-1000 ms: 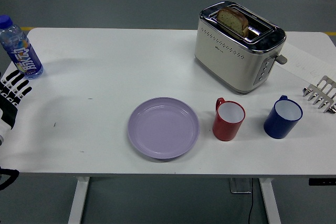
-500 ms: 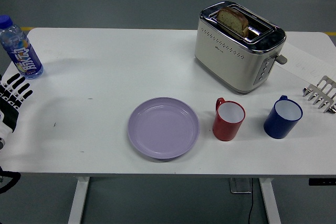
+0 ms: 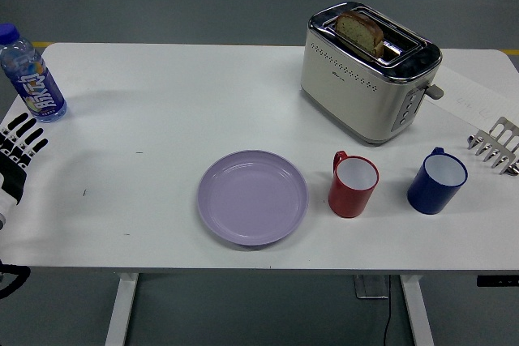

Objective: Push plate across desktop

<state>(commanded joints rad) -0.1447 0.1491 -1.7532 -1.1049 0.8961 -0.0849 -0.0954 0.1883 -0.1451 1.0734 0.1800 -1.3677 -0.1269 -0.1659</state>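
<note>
Just left of the red mug [image 3: 353,185], a lilac plate [image 3: 252,197] lies flat on the white surface [image 3: 178,111], close to the near edge and untouched by anything. The red mug stands upright with its handle turned toward the far side, very near the plate's right rim but not touching it. To the right of the red mug stands a blue mug [image 3: 437,181], also upright, with a clear gap between the two. Beyond the red mug, toward the far side, sits a cream and chrome toaster [image 3: 369,70] with a slice of bread [image 3: 361,32] standing up out of one slot. Far to the right of the red mug, at the surface's right edge, a metal pronged piece [image 3: 495,146] pokes into view; what it belongs to cannot be told. Well to the left of the plate, at the surface's left edge, the left robot hand [image 3: 16,151] hovers with its black fingers [image 3: 31,137] stretched out straight and slightly spread, holding nothing. Just beyond that hand, a clear water bottle [image 3: 29,77] with a blue cap and blue label stands upright near the far left corner.
</note>
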